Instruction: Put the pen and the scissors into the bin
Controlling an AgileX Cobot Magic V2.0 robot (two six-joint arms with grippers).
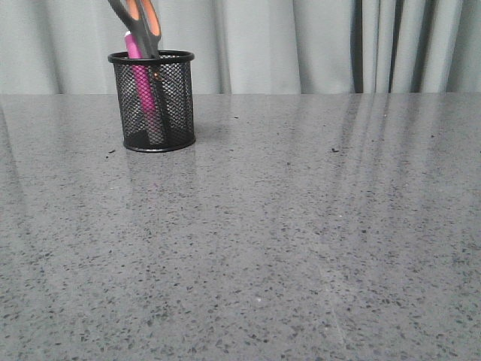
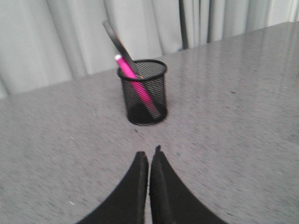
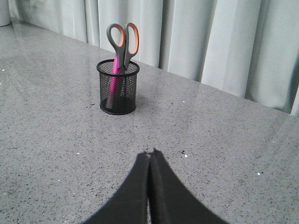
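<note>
Where the grey speckled table (image 1: pixel 301 248) meets the pale curtain (image 1: pixel 301 45), in the upper left of the front view, stands the bin (image 1: pixel 152 101), upright on its base. The pen (image 1: pixel 139 79) is inside it, leaning, its tip just above the rim. The scissors (image 1: pixel 139 22) are in the bin too, blades down among the mesh, the orange-lined handles rising above the rim and cut off by the top edge of the frame. Pen and scissors stand close together, the scissors crossing in front of the pen at the rim.

In the left wrist view the bin sits a little above the middle of the frame, with the pink pen slanting through the mesh and a dark handle leaning out toward the upper left. The left gripper (image 2: pixel 149 156) shows at the bottom centre, its two black fingers pressed together with only a thin seam between them, holding nothing, well apart from the bin.

In the right wrist view the bin is in the upper left, both handle loops showing in full. The right gripper (image 3: pixel 150 154) at the bottom centre is likewise closed tight and empty, well short of the bin.
</note>
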